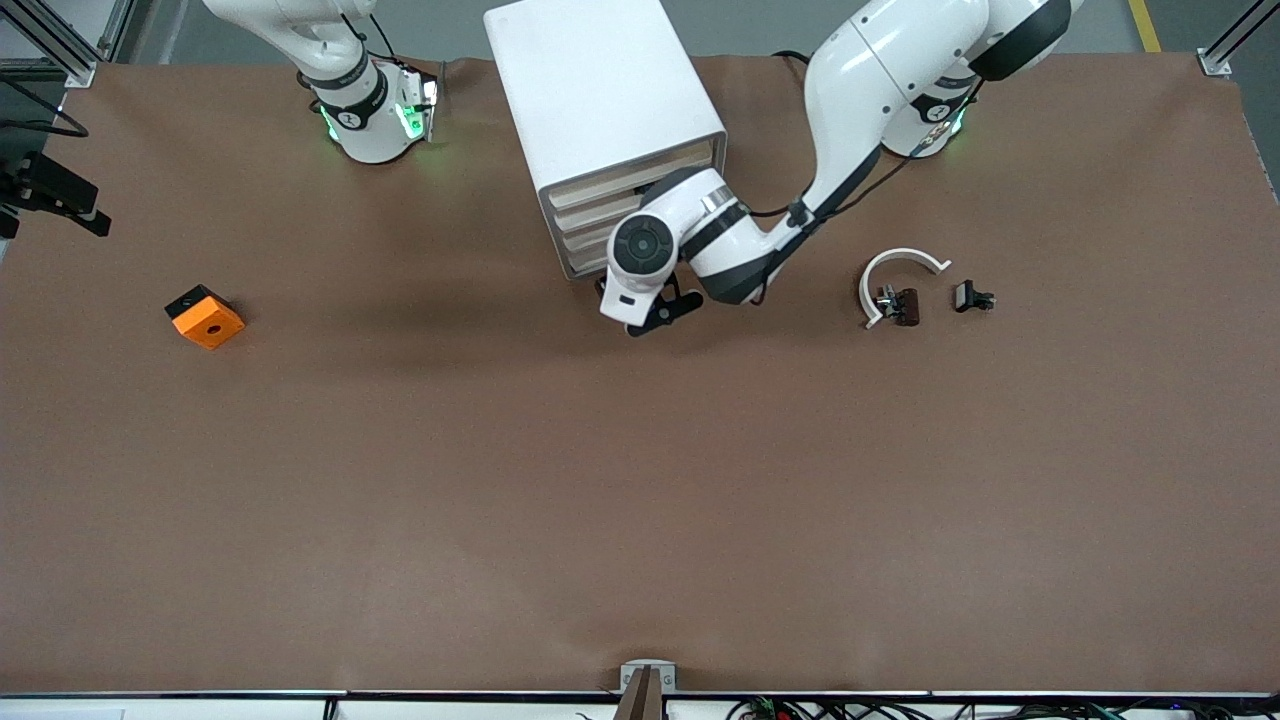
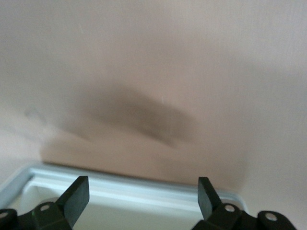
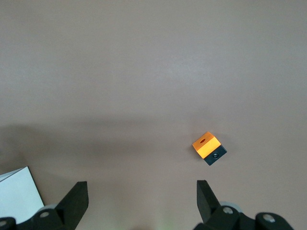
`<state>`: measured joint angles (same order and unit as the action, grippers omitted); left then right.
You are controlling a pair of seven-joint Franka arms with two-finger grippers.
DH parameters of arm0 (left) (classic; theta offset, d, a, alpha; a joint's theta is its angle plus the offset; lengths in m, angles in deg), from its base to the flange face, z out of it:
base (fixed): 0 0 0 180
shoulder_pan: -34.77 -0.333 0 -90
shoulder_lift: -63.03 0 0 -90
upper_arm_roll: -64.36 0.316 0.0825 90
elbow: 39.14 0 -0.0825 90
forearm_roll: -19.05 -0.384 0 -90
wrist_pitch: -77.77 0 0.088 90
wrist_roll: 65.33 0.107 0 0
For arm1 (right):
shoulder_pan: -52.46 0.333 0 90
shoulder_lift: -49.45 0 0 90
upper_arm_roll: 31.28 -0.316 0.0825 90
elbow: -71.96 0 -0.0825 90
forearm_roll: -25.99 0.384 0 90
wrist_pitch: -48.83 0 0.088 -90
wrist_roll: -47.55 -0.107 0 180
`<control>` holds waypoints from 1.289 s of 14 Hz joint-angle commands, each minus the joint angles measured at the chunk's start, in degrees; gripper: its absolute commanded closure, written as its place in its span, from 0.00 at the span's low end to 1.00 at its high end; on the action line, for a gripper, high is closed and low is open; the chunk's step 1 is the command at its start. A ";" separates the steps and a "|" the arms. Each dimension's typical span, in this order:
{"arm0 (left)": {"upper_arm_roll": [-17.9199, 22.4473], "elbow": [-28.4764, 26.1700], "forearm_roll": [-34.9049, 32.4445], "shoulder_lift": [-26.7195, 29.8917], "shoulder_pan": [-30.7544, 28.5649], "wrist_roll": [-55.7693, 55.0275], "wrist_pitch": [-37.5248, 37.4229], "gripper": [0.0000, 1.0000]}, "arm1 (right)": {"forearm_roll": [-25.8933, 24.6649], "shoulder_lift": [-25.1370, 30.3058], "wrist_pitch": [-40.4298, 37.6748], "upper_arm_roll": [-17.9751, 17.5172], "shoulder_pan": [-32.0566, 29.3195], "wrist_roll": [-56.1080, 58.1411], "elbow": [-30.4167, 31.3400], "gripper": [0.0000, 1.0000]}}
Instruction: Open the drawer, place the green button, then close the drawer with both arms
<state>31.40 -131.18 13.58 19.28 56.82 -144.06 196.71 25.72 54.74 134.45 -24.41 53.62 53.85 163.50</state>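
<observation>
The white cabinet [image 1: 600,90] stands at the robots' edge of the table, its beige drawer fronts [image 1: 590,215] facing the front camera. The left arm reaches down in front of the lowest drawer [image 1: 583,262]. My left gripper [image 1: 655,315] is open and empty just above the table. In the left wrist view [image 2: 144,184] a white rounded rim [image 2: 134,189] lies between its fingers. My right gripper [image 3: 141,184] is open and empty, high over the table; its fingers show at the left edge of the front view. I cannot make out the button.
An orange block [image 1: 205,317] lies toward the right arm's end and also shows in the right wrist view [image 3: 207,146]. A white curved piece [image 1: 895,262], a brown clip part [image 1: 905,306] and a black clip part [image 1: 970,297] lie toward the left arm's end.
</observation>
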 commanded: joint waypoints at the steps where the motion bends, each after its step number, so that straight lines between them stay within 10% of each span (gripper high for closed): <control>1: -1.40 0.90 -4.10 -0.19 -3.22 -0.19 -1.16 0.00 | -0.27 1.38 0.86 -0.19 -0.10 -0.33 1.54 0.00; 18: -1.58 -0.25 -10.09 6.22 -22.91 19.91 -8.97 0.00 | -0.35 1.38 0.51 -0.37 -0.10 -0.15 1.54 0.00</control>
<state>30.95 -130.53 4.59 23.10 36.28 -126.84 190.40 25.73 54.75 134.46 -24.63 53.66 53.84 163.72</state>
